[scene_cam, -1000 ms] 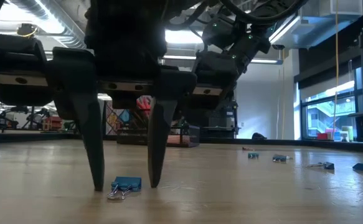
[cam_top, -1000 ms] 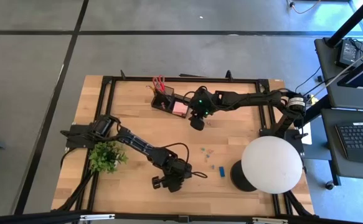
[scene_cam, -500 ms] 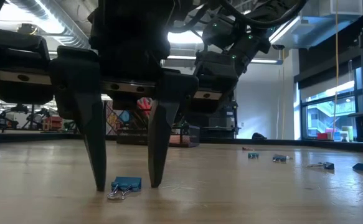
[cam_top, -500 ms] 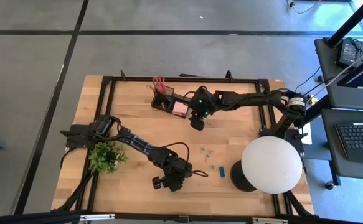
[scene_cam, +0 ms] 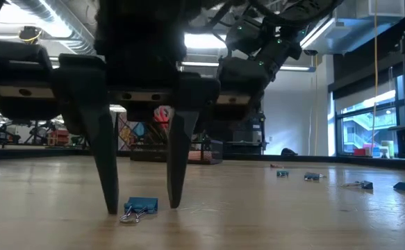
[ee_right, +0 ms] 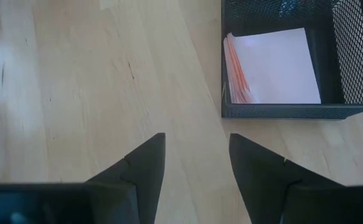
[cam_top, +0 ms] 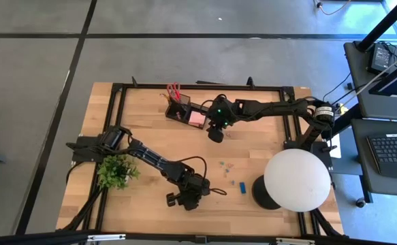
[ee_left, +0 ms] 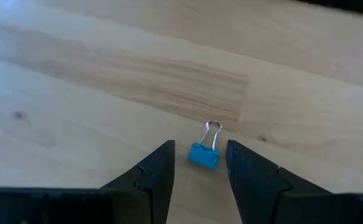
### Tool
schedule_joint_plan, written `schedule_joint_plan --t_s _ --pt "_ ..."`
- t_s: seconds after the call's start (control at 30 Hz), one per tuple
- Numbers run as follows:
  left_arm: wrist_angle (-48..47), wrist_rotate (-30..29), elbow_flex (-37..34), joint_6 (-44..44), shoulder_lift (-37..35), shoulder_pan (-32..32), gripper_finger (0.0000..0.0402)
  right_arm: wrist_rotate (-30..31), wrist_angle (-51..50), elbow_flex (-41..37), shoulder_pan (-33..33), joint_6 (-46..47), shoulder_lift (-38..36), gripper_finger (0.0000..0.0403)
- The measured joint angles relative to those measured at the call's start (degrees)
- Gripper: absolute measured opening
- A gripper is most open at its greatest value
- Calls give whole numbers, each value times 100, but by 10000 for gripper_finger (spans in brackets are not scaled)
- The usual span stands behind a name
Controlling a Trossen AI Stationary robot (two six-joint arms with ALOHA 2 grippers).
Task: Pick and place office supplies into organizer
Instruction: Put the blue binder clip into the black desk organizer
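Wooden table (cam_top: 150,143) filling the centre of the high view. White globe lamp (cam_top: 297,180) at lower right. Green plant (cam_top: 116,170) at lower left. Black organizer (cam_top: 186,112) at upper centre, red-handled scissors (cam_top: 173,91) upright in its cup, pink pad (ee_right: 274,65) flat in its tray. Right gripper (ee_right: 197,152) just beside that tray, fingers parted, empty. Left gripper (scene_cam: 141,207) low at bottom centre, fingers spread, tips straddling a small blue binder clip (ee_left: 204,154) on the wood, not clenched. More tiny clips (cam_top: 227,166) right of centre.

overhead looks straight down; low and left wrist share the blue clip (scene_cam: 141,206).
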Motion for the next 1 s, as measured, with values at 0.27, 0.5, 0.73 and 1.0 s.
schedule_joint_plan --t_s 0.27,0.5,0.73,1.0 --pt "-8 -182 7 512 -14 -66 139 0 -1 0 0 2 0 181" --pt "-113 -164 7 159 -7 -60 138 0 0 0 0 2 0 181" --pt "-165 -93 6 70 -3 -56 110 0 0 0 0 2 0 181" --pt "-173 -59 0 164 -3 -57 70 0 2 0 0 2 0 181"
